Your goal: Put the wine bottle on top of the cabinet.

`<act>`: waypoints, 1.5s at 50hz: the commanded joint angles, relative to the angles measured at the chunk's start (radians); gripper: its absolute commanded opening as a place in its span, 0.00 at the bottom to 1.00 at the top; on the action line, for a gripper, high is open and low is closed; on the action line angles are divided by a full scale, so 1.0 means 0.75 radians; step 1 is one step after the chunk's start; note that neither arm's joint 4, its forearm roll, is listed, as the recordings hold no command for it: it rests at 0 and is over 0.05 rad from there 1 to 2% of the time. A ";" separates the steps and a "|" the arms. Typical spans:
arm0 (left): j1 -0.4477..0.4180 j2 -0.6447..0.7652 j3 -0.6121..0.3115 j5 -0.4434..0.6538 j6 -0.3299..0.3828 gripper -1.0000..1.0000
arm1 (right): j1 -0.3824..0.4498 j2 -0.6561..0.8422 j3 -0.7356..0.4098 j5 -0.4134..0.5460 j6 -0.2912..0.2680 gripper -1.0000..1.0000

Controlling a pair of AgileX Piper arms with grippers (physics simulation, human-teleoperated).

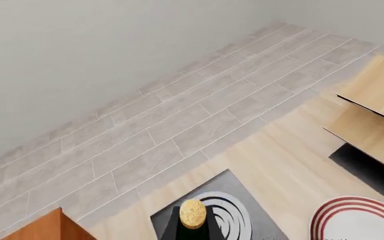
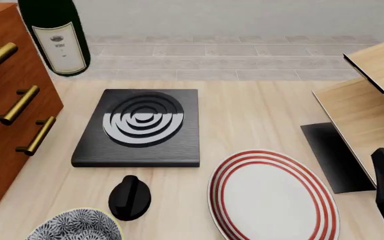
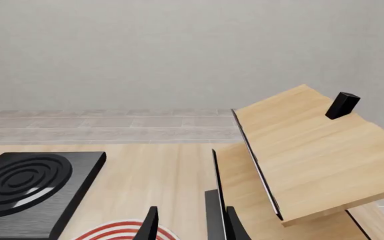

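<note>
At far left, wine bottle [image 2: 55, 37] hangs upright above cabinet [image 2: 8, 115]; left gripper holds it. Right gripper [image 3: 188, 225] is parted, empty. Striped plate [image 2: 272, 197] holds nothing.

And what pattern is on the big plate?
The plate is white with red rings round its rim. It shows best in the front view.
</note>
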 commanded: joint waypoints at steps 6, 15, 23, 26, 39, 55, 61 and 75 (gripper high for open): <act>0.153 0.120 -0.328 0.164 0.069 0.00 | 0.002 0.000 0.001 0.002 0.002 1.00; 0.238 0.172 -0.445 0.214 0.060 0.00 | 0.001 0.000 0.004 0.000 0.002 1.00; 0.346 0.231 -0.592 0.258 0.020 0.00 | 0.001 0.000 0.005 -0.001 0.002 1.00; 0.388 0.249 -0.637 0.269 0.012 0.00 | 0.001 0.000 0.006 -0.001 0.001 1.00; 0.535 0.360 -0.877 0.351 -0.056 0.00 | 0.001 0.000 0.004 0.001 -0.002 1.00; 0.767 0.352 -0.716 0.218 -0.029 0.00 | -0.001 0.000 0.005 -0.004 -0.007 1.00; 0.822 0.385 -0.751 0.214 -0.066 0.00 | -0.002 0.000 0.006 -0.003 -0.007 1.00; 1.063 0.427 -0.659 0.094 -0.071 0.00 | -0.003 0.000 -0.004 0.009 -0.003 1.00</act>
